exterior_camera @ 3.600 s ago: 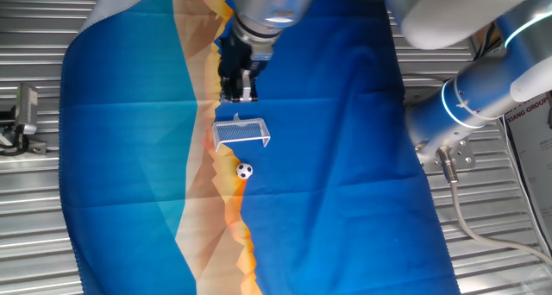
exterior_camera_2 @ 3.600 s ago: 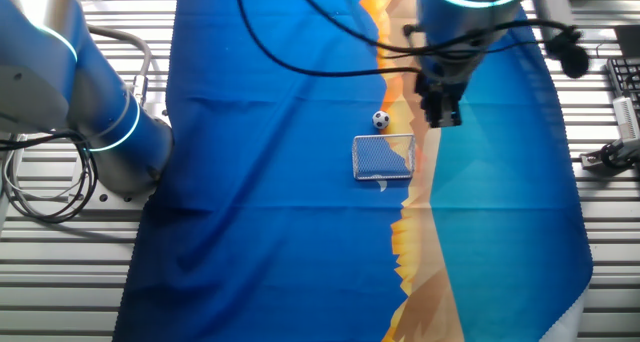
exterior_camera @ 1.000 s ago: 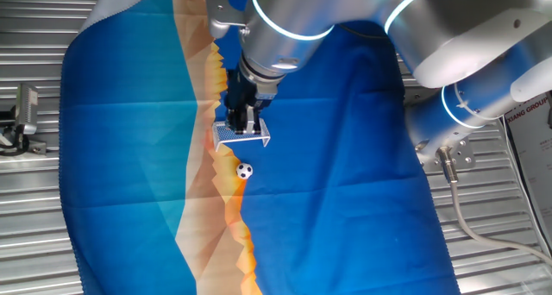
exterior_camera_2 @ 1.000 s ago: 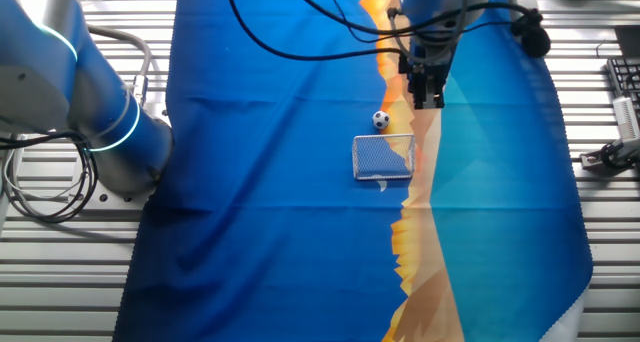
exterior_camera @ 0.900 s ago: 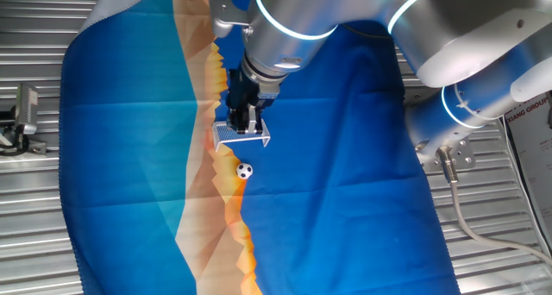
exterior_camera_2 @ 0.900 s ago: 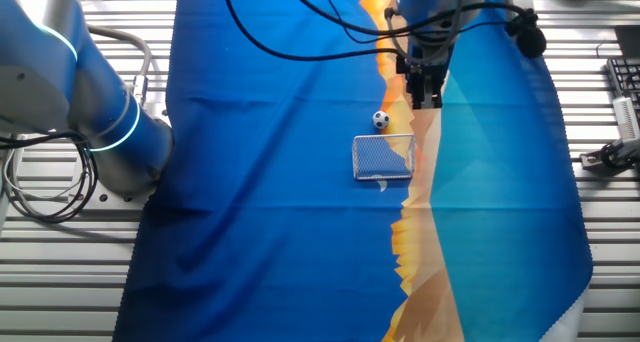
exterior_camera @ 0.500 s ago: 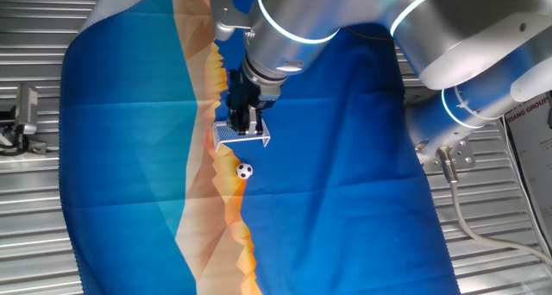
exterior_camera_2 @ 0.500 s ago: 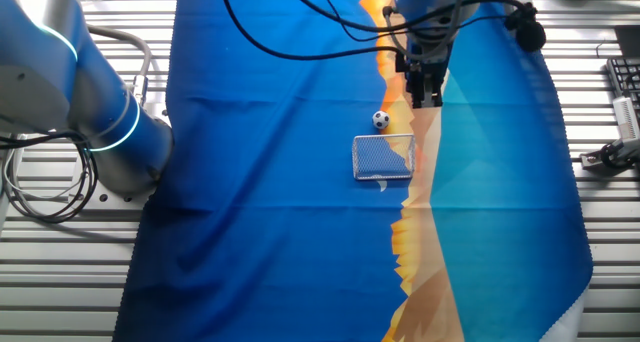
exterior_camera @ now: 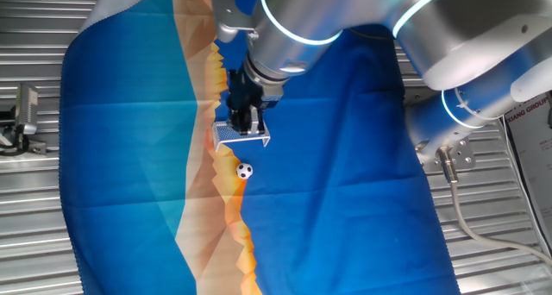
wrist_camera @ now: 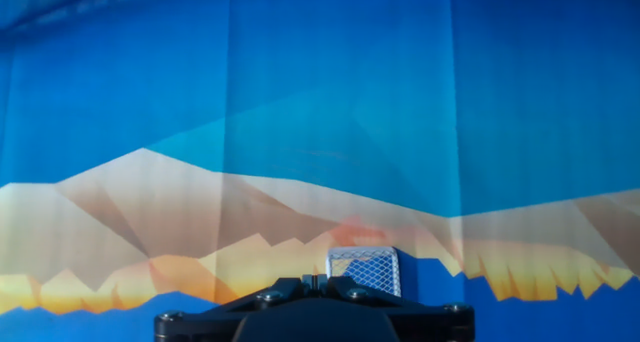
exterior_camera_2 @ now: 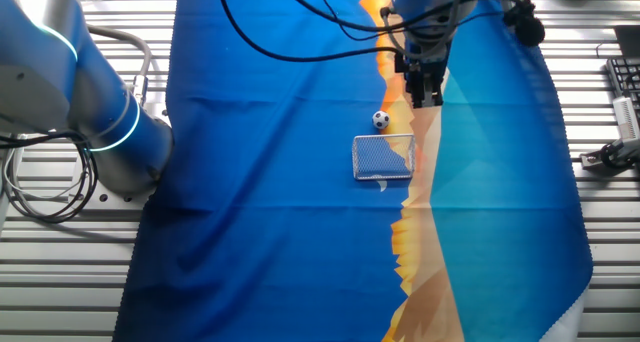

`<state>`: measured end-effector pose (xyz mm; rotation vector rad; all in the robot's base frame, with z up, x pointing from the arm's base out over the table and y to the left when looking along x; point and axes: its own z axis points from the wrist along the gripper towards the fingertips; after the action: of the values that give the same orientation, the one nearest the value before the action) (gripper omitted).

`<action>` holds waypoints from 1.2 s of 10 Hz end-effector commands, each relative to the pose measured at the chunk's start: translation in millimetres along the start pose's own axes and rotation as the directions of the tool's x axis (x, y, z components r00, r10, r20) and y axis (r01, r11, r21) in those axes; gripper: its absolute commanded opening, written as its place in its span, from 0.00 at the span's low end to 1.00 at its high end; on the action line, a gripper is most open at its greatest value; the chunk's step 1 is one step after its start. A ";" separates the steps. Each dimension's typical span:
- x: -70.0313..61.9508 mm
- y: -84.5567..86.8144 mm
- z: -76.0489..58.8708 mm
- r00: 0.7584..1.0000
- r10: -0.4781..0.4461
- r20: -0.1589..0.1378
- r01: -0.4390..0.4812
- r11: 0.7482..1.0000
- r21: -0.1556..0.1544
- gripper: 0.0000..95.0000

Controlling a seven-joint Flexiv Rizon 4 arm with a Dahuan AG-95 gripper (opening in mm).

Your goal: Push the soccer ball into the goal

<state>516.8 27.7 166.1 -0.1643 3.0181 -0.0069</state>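
Note:
The soccer ball (exterior_camera: pixel 245 170) is a tiny white ball with black patches. It lies on the blue and orange cloth just in front of the goal's (exterior_camera: pixel 241 136) open side. In the other fixed view the ball (exterior_camera_2: pixel 381 120) lies just above the goal (exterior_camera_2: pixel 384 157), and my gripper (exterior_camera_2: pixel 428 94) hangs to the ball's upper right, apart from it. In one fixed view the gripper (exterior_camera: pixel 244 122) overlaps the goal's top bar. The hand view shows the fingertips (wrist_camera: pixel 315 279) pressed together and empty, with the goal's mesh (wrist_camera: pixel 363 267) just beyond. The ball is out of the hand view.
The cloth (exterior_camera_2: pixel 280 232) covers the slatted metal table (exterior_camera_2: pixel 60 272). The arm's base (exterior_camera_2: pixel 100 122) stands at the cloth's edge, with cables beside it. A small metal fixture (exterior_camera: pixel 24 114) sits on the slats off the cloth.
Since 3.6 s ago the gripper has moved from behind the goal toward the ball's side. Over the last second it has barely shifted. Ball and goal have not moved.

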 end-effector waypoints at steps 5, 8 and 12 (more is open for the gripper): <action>-1.7 0.7 0.5 0.996 -0.076 -0.046 0.075 0.997 -0.029 0.00; -1.7 0.7 0.5 0.994 -0.096 -0.054 0.095 0.995 -0.035 0.00; -1.7 0.7 0.5 0.994 -0.094 -0.061 0.092 0.995 -0.035 0.00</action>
<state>518.4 28.8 165.6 -0.3055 3.0728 0.0298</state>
